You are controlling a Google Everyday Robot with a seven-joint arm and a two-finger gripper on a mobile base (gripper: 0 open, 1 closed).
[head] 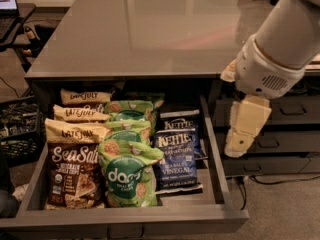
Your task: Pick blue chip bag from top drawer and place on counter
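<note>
The top drawer [125,218] is pulled open below the grey counter [150,29]. The blue chip bag [176,156], navy with "VINEGAR" lettering, lies at the drawer's right side, with a second Kettle bag [178,120] behind it. My gripper [242,131] hangs from the white arm just right of the drawer's right wall, outside the drawer, at about the height of the blue bag. It holds nothing that I can see.
Green "doos" bags [127,171] fill the drawer's middle. A brown "Sea Salt" bag [72,174] and Late July bags [80,115] lie at the left. Narrower drawers with bar handles [280,139] stand behind the gripper. A black crate [17,129] sits at the far left.
</note>
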